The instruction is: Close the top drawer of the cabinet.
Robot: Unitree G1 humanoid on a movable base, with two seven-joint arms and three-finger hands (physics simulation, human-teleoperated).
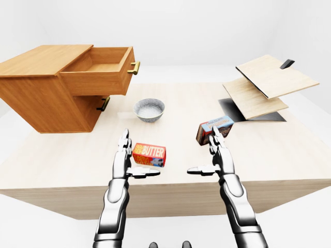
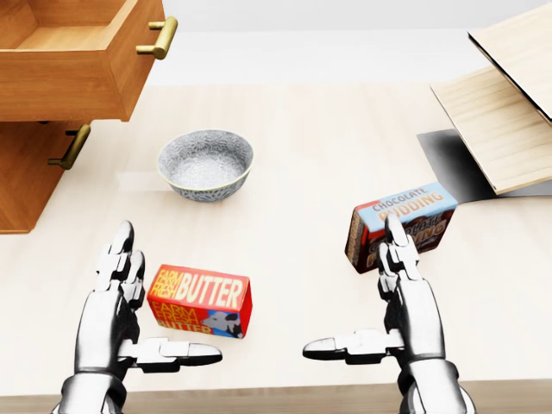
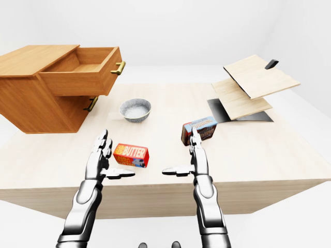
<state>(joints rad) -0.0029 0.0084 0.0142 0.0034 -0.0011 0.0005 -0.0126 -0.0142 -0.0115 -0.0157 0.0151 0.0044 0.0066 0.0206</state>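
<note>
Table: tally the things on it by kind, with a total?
Cabinet, top drawer pulled open: 1
Bowl: 1
Food boxes, butter box and chocolate pudding box: 2
Wooden boards, stacked and tilted at the left-eye view's right: 2
Total: 6

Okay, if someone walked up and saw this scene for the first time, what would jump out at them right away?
Probably the top drawer hanging wide open from the wooden cabinet at the left-eye view's upper left. Next, the two silver hands, left hand and right hand, open above the table's near edge, flanking a red butter box.
</note>
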